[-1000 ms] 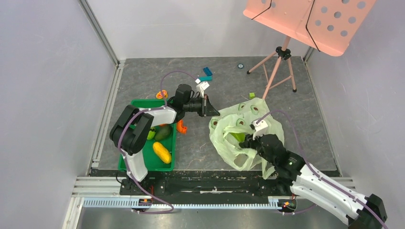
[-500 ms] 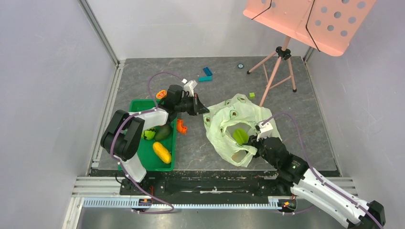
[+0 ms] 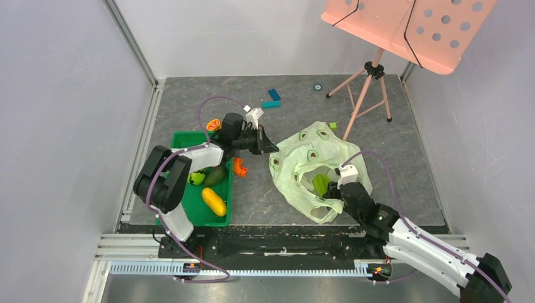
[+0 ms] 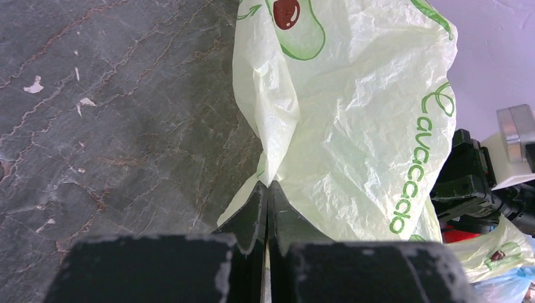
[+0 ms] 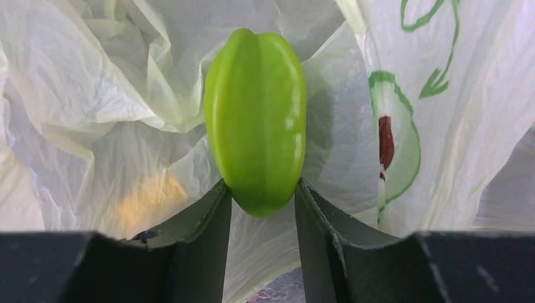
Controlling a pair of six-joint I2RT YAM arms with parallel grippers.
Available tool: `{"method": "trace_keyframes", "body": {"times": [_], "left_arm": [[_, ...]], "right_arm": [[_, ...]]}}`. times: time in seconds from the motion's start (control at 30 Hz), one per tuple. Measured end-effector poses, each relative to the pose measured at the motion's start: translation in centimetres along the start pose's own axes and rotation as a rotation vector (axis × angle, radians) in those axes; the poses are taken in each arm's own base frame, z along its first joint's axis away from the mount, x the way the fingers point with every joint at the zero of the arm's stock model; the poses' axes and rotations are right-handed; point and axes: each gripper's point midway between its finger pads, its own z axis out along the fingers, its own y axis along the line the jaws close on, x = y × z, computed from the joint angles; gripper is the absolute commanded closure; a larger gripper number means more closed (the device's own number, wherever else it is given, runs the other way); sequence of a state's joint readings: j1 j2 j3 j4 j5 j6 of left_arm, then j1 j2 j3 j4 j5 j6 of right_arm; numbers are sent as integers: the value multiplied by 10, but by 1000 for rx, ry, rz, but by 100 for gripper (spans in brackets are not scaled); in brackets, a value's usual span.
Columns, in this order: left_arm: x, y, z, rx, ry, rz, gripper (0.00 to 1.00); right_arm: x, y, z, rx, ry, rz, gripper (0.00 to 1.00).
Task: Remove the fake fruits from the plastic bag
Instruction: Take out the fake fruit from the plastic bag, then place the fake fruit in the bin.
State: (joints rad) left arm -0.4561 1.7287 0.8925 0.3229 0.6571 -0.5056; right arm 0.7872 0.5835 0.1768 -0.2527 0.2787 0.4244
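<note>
The pale green plastic bag (image 3: 301, 158) lies crumpled right of centre, its mouth held open. My left gripper (image 3: 268, 146) is shut on a fold of the bag's left edge (image 4: 277, 145), fingertips together (image 4: 268, 186). Inside the mouth, a light green fruit (image 3: 320, 183) sits between the tips of my right gripper (image 3: 329, 193). The right wrist view shows both fingers (image 5: 262, 192) pressed against the lower end of that fruit (image 5: 255, 120). A yellow fruit (image 3: 213, 201), a dark green one (image 3: 216, 175) and a small light green one (image 3: 197, 178) lie in the green tray (image 3: 189, 136).
An orange curved piece (image 3: 240, 167) lies beside the tray, and a small orange thing (image 3: 213, 124) at its far edge. Blue and teal blocks (image 3: 272, 98) and a small green block (image 3: 332, 126) sit further back. A pink music stand's tripod (image 3: 369, 82) stands behind the bag.
My left gripper has pulled the bag's edge to the left, opening its mouth. My right gripper has drawn back slightly toward the near edge, with the light green fruit now showing in the mouth.
</note>
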Motion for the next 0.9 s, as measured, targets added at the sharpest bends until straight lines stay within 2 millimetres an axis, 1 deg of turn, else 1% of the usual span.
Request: {"method": "trace_keyframes", "body": {"times": [0.07, 0.17, 0.3, 0.4, 0.5, 0.57, 0.67, 0.8, 0.83, 0.87, 0.9], "left_arm": [[0, 0, 0, 1, 1, 0, 98], [0, -1, 0, 1, 1, 1, 98], [0, 1, 0, -6, -2, 0, 98], [2, 5, 0, -24, -5, -5, 98], [3, 9, 0, -41, -9, -9, 98], [3, 11, 0, -55, -14, -11, 98], [2, 14, 0, -70, -22, -12, 98], [4, 17, 0, -82, -22, -24, 97], [4, 17, 0, -82, -22, -30, 90], [4, 16, 0, -82, -23, -34, 74], [3, 15, -1, -81, -24, -37, 63]], "right_arm": [[-5, 0, -1, 0, -22, 7, 68], [-15, 3, -5, -16, -71, 23, 70], [-33, 6, -16, -34, -128, 40, 73], [-57, 11, -31, -55, -186, 59, 77], [-84, 17, -50, -86, -255, 82, 78], [-98, 20, -62, -102, -290, 94, 78], [-115, 22, -80, -120, -328, 107, 78], [-133, 24, -100, -139, -362, 114, 78], [-138, 26, -104, -149, -369, 112, 78], [-141, 28, -107, -158, -376, 109, 78], [-145, 30, -110, -166, -381, 103, 78]]}}
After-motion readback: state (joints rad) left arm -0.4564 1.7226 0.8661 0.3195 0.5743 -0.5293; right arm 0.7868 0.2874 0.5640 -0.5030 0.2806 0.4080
